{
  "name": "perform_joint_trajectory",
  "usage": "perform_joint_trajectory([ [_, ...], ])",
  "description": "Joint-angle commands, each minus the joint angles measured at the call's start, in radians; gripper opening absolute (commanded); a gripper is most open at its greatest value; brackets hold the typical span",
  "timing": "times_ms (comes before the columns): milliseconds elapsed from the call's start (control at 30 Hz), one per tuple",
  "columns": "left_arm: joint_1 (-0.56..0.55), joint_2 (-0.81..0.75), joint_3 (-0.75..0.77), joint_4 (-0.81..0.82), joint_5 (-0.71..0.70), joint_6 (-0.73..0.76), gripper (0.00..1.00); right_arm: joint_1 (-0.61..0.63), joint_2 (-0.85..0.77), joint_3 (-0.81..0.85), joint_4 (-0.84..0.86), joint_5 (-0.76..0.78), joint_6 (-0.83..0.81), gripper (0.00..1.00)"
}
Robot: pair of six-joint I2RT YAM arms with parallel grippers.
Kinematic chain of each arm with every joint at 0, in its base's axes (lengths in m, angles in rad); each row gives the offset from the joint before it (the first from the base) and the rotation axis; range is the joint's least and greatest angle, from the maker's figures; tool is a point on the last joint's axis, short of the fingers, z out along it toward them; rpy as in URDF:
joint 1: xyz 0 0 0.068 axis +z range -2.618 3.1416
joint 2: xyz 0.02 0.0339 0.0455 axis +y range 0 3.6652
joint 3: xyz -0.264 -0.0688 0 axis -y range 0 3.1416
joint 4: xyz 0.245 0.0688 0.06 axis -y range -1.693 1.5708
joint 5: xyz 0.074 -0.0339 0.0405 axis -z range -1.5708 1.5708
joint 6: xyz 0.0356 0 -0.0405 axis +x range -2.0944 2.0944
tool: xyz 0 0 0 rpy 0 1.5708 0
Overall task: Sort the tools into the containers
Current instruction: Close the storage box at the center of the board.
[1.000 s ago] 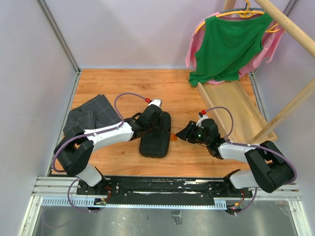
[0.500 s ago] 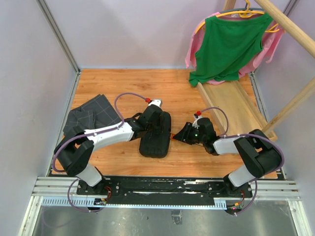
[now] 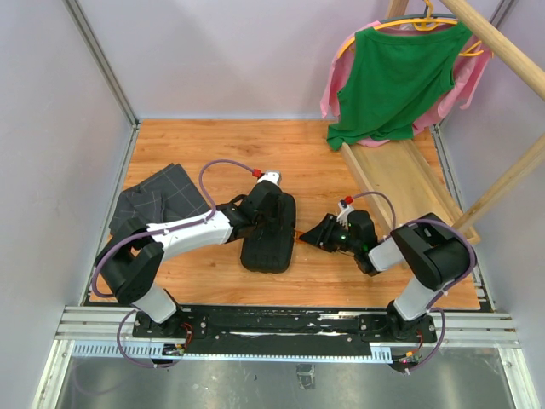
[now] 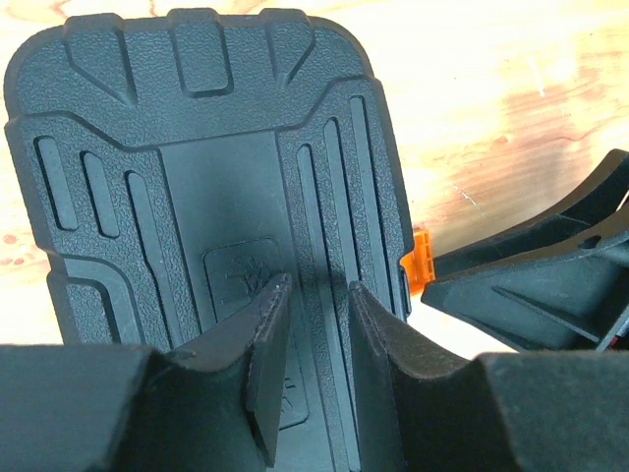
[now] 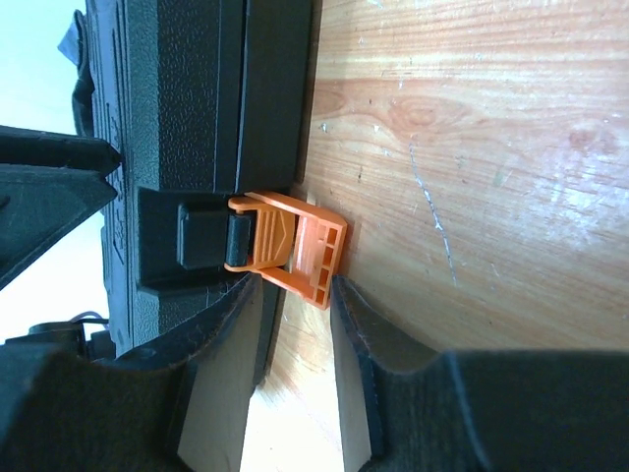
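**Right wrist view: orange latch at the fingertips, case shut**

The black tool case (image 3: 268, 243) lies closed on the wooden table (image 3: 204, 145) between the two arms. Its orange latch (image 5: 285, 241) is on the side facing the right arm. The right gripper (image 5: 298, 287) lies low along the table, jaws partly spread, with the latch's free edge right at their mouth. One fingertip (image 5: 344, 295) looks to touch the latch's corner, but I cannot make out a real pinch. The left gripper (image 4: 319, 290) hangs over the lid, jaws a narrow gap apart with nothing between them. Whether its tips press on the lid I cannot tell. No tools show in any view.

The step in hand appears to be closing the latch so the case stays shut. To do it well, the right fingers should press the latch's free edge in against the case. That push could slide the case across the smooth wood. The left gripper is well placed to steady the case against that push, bearing down near the latch side. Once the latch is fastened, it can lift off, with the lid staying shut.
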Motion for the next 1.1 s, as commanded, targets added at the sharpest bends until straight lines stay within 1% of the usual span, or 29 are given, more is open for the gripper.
perform_joint_trajectory([
  [0,-0.029,0.070,-0.021,-0.077,0.060,-0.006,0.34,-0.007,0.077,-0.024,0.329,-0.086,0.028,0.35],
  [167,-0.031,0.070,-0.020,-0.079,0.059,-0.008,0.34,-0.008,0.186,-0.040,0.568,-0.095,0.028,0.35],
  [233,-0.032,0.071,-0.019,-0.081,0.058,-0.008,0.34,-0.008,0.213,-0.044,0.611,-0.093,0.028,0.35],
  [267,-0.032,0.071,-0.019,-0.080,0.058,-0.008,0.34,-0.008,0.215,-0.045,0.616,-0.091,0.163,0.31],
  [300,-0.033,0.070,-0.020,-0.081,0.057,-0.008,0.34,-0.008,0.210,-0.048,0.618,-0.087,0.220,0.29],
  [500,-0.035,0.079,-0.017,-0.079,0.060,-0.011,0.34,-0.008,0.147,-0.067,0.613,-0.068,0.194,0.28],
  [1067,-0.040,0.076,-0.015,-0.085,0.054,-0.014,0.33,-0.008,0.182,-0.030,0.616,-0.077,0.217,0.29],
])
